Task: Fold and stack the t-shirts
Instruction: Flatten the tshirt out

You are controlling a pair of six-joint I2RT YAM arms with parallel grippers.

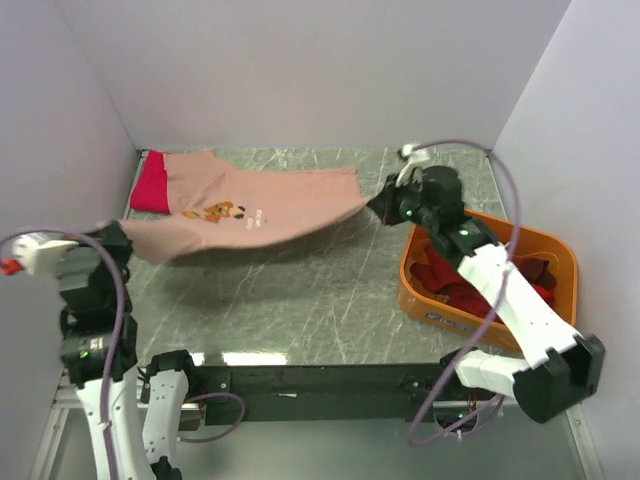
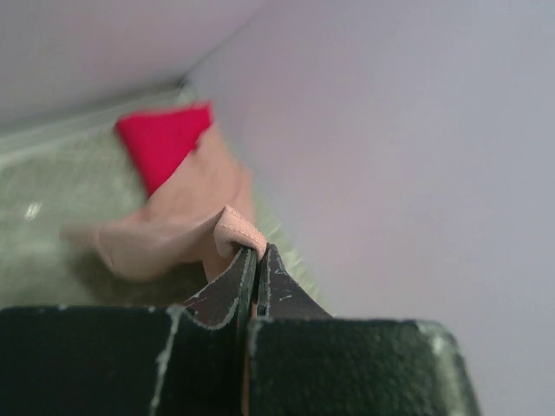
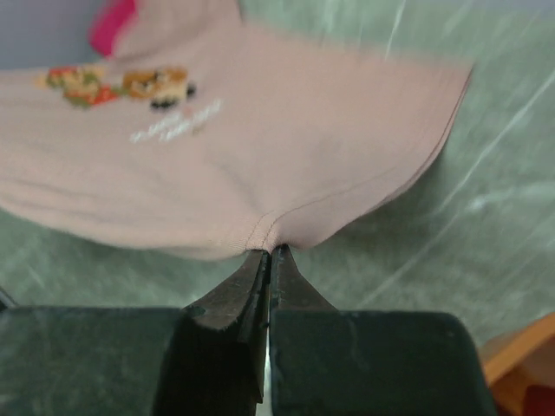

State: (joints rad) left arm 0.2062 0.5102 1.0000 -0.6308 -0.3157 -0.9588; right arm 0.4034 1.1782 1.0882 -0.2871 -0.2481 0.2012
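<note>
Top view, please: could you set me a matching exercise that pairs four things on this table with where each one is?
Things:
1. pale pink shirt
2. bright pink shirt
3. dark red shirts
4. orange tub

Places:
A. inside the tub
B. at the right edge of the table
C. in the far left corner
D. stretched between the left tool and the right tool

Pairs: 1-D, 2-C, 3-A, 4-B
</note>
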